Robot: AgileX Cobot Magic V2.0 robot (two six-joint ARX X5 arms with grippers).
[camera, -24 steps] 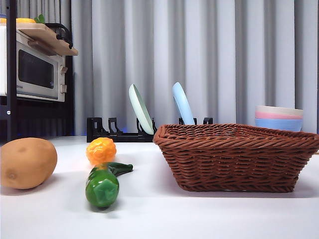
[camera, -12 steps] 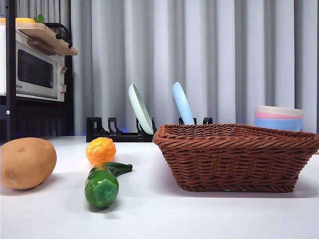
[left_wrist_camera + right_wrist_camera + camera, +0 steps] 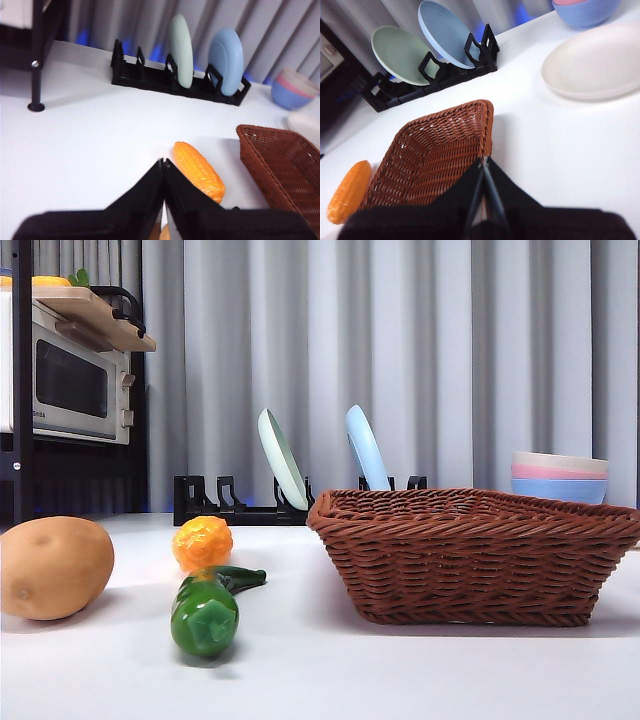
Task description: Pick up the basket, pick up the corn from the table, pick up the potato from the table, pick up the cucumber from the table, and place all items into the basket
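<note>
The brown wicker basket (image 3: 478, 552) stands on the table at the right; it also shows in the right wrist view (image 3: 437, 160) and the left wrist view (image 3: 282, 167). The orange corn (image 3: 202, 542) lies left of it, also in the left wrist view (image 3: 198, 171) and the right wrist view (image 3: 349, 191). The green cucumber (image 3: 208, 606) lies in front of the corn. The tan potato (image 3: 53, 567) lies at the far left. My left gripper (image 3: 163, 162) is shut and empty above the table near the corn. My right gripper (image 3: 482, 162) is shut and empty held high short of the basket.
A black dish rack (image 3: 240, 502) with a green plate (image 3: 281, 458) and a blue plate (image 3: 366, 448) stands at the back. Stacked pastel bowls (image 3: 559, 477) stand at the back right. A white plate (image 3: 595, 62) lies near them. A microwave (image 3: 70, 385) on a black shelf stands at the left.
</note>
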